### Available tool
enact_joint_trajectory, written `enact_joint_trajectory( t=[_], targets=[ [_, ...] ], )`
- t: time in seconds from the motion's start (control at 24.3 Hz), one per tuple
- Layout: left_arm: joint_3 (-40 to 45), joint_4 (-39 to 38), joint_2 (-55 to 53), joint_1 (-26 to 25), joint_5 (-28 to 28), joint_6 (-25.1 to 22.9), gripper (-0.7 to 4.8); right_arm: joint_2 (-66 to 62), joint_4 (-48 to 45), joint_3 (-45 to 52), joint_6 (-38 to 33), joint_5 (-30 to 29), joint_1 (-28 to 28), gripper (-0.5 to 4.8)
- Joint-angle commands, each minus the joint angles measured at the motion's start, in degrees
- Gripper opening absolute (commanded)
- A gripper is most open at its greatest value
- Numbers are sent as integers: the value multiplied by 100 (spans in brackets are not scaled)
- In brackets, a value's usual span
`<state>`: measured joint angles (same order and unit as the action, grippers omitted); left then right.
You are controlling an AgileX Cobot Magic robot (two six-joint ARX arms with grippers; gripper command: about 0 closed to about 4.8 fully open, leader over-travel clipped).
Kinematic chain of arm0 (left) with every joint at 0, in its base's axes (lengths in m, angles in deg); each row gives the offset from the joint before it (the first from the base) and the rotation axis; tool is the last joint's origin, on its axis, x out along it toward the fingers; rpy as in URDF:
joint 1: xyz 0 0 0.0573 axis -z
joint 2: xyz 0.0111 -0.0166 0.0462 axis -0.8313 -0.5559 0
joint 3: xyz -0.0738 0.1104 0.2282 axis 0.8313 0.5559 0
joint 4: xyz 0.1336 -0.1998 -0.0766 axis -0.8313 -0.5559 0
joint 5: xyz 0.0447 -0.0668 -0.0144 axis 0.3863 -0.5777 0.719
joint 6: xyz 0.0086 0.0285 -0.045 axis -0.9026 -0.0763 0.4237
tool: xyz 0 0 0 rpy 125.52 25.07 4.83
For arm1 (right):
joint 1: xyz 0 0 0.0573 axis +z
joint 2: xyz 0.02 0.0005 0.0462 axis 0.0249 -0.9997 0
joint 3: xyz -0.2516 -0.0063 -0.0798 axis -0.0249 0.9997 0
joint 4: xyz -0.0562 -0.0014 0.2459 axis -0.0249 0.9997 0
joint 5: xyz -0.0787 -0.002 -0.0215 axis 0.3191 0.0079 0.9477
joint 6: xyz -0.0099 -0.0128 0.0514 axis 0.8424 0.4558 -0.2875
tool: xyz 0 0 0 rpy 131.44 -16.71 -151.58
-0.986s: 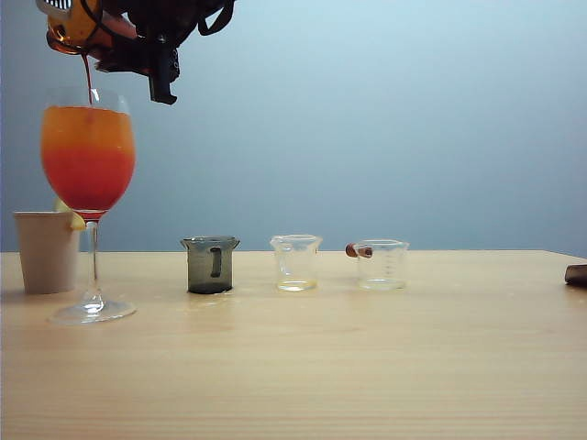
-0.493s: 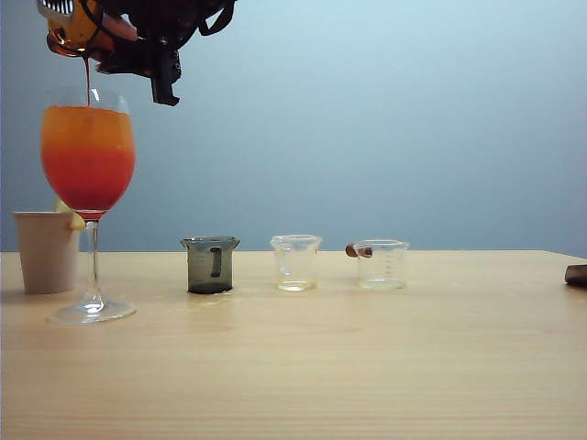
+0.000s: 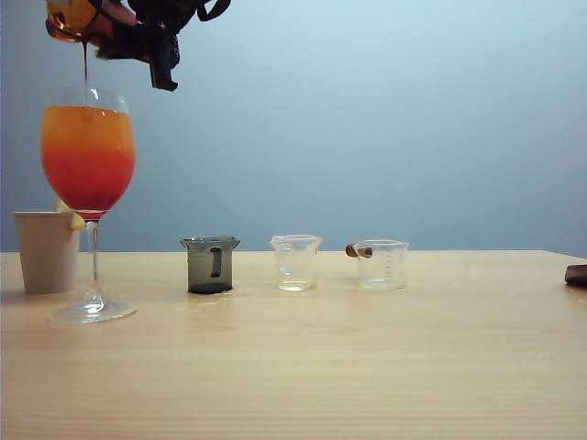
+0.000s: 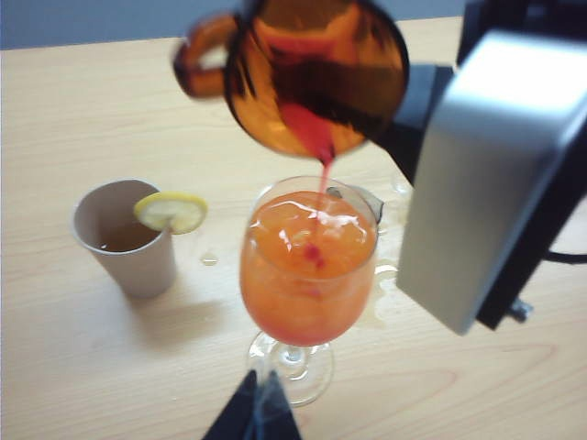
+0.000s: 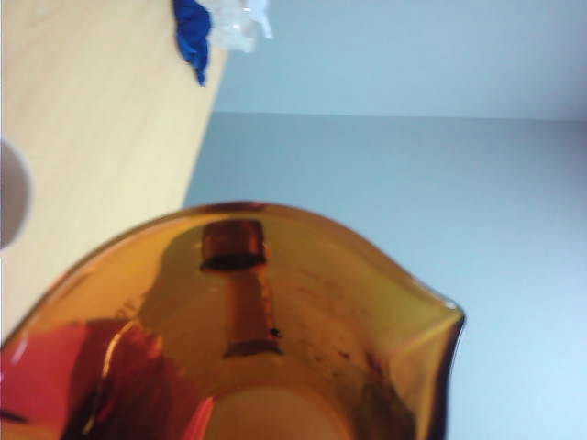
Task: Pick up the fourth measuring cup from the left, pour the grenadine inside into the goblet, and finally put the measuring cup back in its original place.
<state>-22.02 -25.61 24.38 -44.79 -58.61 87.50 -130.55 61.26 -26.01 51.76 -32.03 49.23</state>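
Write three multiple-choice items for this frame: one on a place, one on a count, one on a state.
1. Where is the amber measuring cup?
A. Back in the row, upright.
B. Inside a paper cup.
C. Tilted above the goblet, in the right gripper.

2. How many measuring cups stand on the table?
A. Three.
B. One.
C. Five.

3. What is the grenadine doing?
A. Sitting level in the cup.
B. Running in a thin stream into the goblet.
C. Pooling on the table.

Answers:
1 C: the exterior view shows it held tilted over the glass. The left gripper hangs nearby, empty.
2 A: one grey cup and two clear cups.
3 B: a red thread joins lip and drink.
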Motion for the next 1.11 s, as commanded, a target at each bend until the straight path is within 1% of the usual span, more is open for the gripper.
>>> enact_joint_trajectory(
  t=[0.04,0.25,0.33,0.53,1.11],
  targets=[
    [-17,-13,46,0,105,-125,-5,28,50,-33,4,-9,9,64],
    [-17,-39,70,4,101,-138,-5,24,61,-33,212,4,9,64],
    [-17,-39,70,4,101,-136,-5,24,101,-33,448,13,13,64],
    [-17,-79,70,4,101,-133,-5,24,177,-33,737,11,24,64],
    [-17,-116,122,11,101,-133,-5,24,173,-114,931,-31,39,63]
  ],
)
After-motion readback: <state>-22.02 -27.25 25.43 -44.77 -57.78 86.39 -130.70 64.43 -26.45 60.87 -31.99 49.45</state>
